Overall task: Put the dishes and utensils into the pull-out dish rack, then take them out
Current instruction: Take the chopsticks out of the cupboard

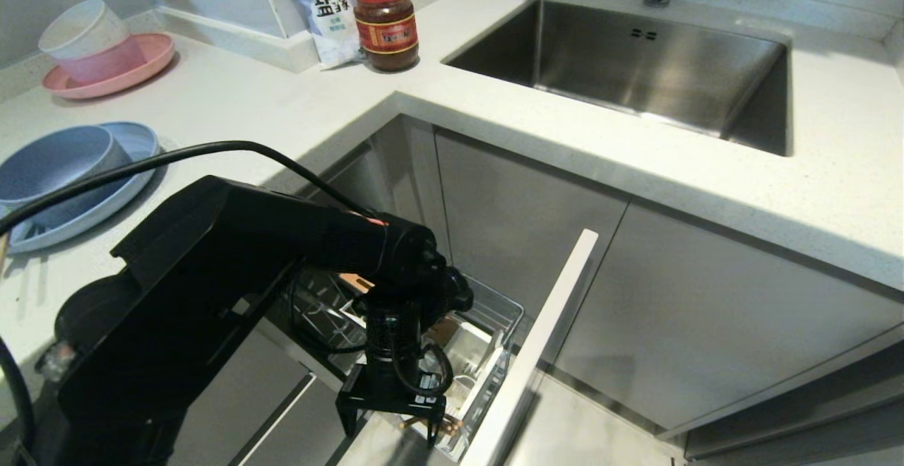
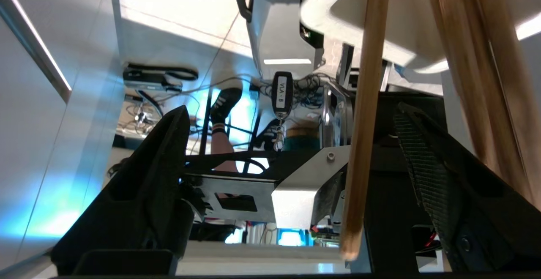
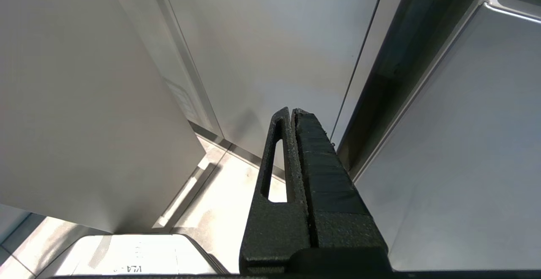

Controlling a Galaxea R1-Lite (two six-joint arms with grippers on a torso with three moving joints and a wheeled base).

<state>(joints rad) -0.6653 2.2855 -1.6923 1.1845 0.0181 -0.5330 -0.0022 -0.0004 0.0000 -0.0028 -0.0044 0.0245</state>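
While your left gripper (image 1: pixel 390 427) hangs over the pull-out dish rack (image 1: pixel 487 325) at lower centre of the head view, count what you have: one light-blue plate (image 1: pixel 106 190) and one light-blue bowl (image 1: pixel 49 166) nested on it at the left edge of the counter, and one pink plate (image 1: pixel 106 74) with stacked bowls in the upper left. One salt bag (image 1: pixel 323 7) and one red-lidded jar (image 1: pixel 385 22) stand at upper centre, and one steel sink (image 1: pixel 635 63) fills the upper right.

Much of the rack is hidden from you behind the black left arm; only its wire rim, part of the white caddy (image 1: pixel 487 381) and the grey front panel (image 1: pixel 533 346) show. The light-blue plate is cut off by the left frame edge.

In the left wrist view you see at least three wooden chopsticks (image 2: pixel 363 114), one standing between the fingers (image 2: pixel 156 177) and the others blurred together at the right edge. Your left gripper is spread wide, released, and neither pad touches the chopstick between them.

In the right wrist view your right gripper (image 3: pixel 293 114) is clenched on nothing, with cabinet fronts behind it.
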